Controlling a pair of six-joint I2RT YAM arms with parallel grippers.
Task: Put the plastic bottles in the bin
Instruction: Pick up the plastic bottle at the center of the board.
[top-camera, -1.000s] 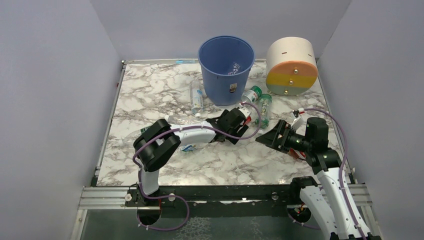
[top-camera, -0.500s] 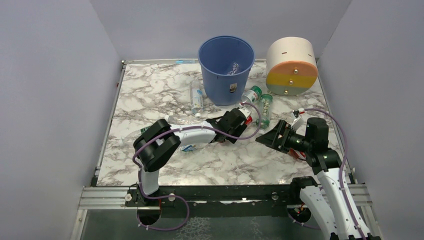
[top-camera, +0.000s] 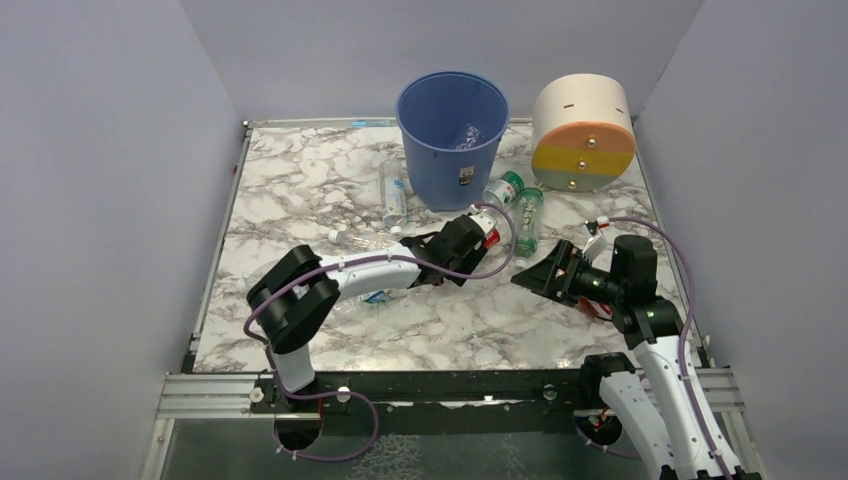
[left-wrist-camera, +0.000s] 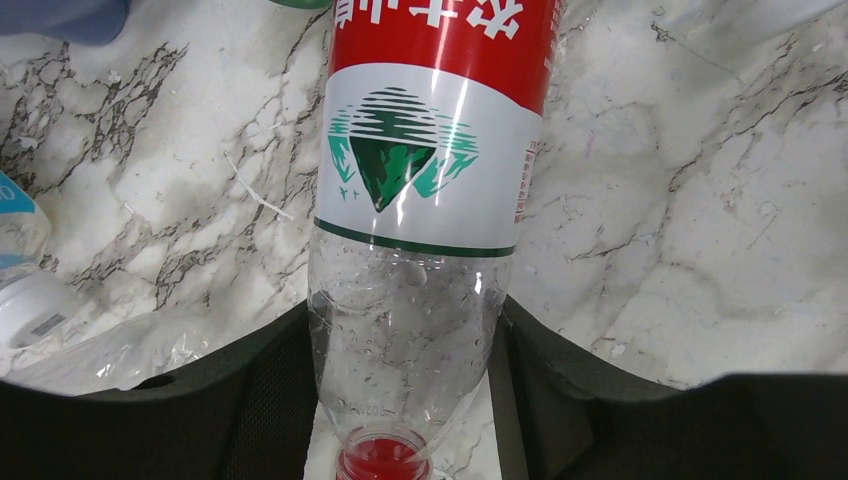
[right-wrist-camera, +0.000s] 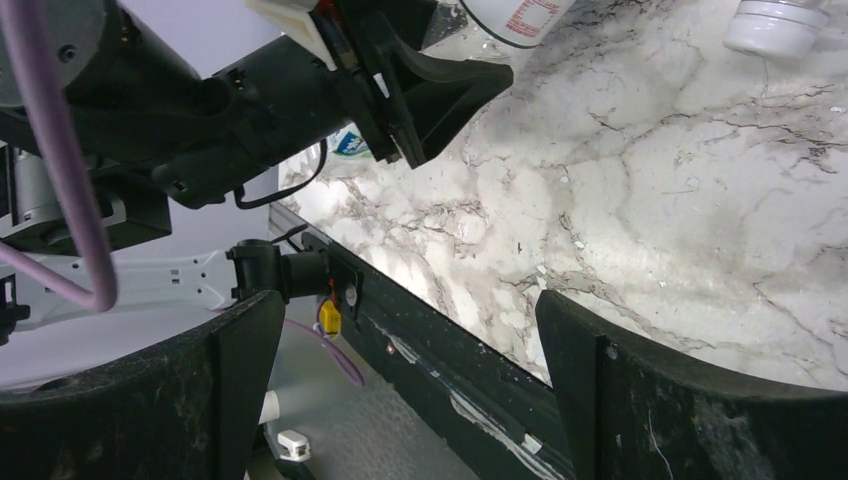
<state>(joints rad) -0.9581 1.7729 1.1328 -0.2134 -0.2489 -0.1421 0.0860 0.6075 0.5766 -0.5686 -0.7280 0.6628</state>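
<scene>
On the left part of the marble table (top-camera: 290, 180) a squashed clear bottle (top-camera: 358, 242) lies flat. Its white cap points left. Just behind it a blue-label bottle (top-camera: 393, 195) lies flat too, near the left side of the bin (top-camera: 452, 140). One more bottle (top-camera: 375, 295) peeks out from under the left arm (top-camera: 340, 275), close to the front.

The left arm reaches across the table to the right. The left gripper (top-camera: 478, 238) pinches the red-label bottle (left-wrist-camera: 430, 130). In the left wrist view its two black fingers (left-wrist-camera: 265, 390) press on both sides of the clear part near the neck. The red cap (left-wrist-camera: 385, 462) sits between them, pointing back at the camera. The bottle is low over the marble. I cannot tell if it touches the table.

The blue bin stands upright at the back, in the middle. It has a small sticker (top-camera: 465, 177) on its side, and a clear bottle (top-camera: 470, 135) is inside it. By the right foot of the bin lies a green-cap bottle (top-camera: 503, 188). A green-label bottle (top-camera: 528, 215) lies just beside that one.

To the right of the bin is the cream drum (top-camera: 583, 130) with orange and yellow bands.

The right gripper (top-camera: 535, 272) is near the front right and points left. Its claw is spread wide with nothing in it. It is apart from all the bottles.
</scene>
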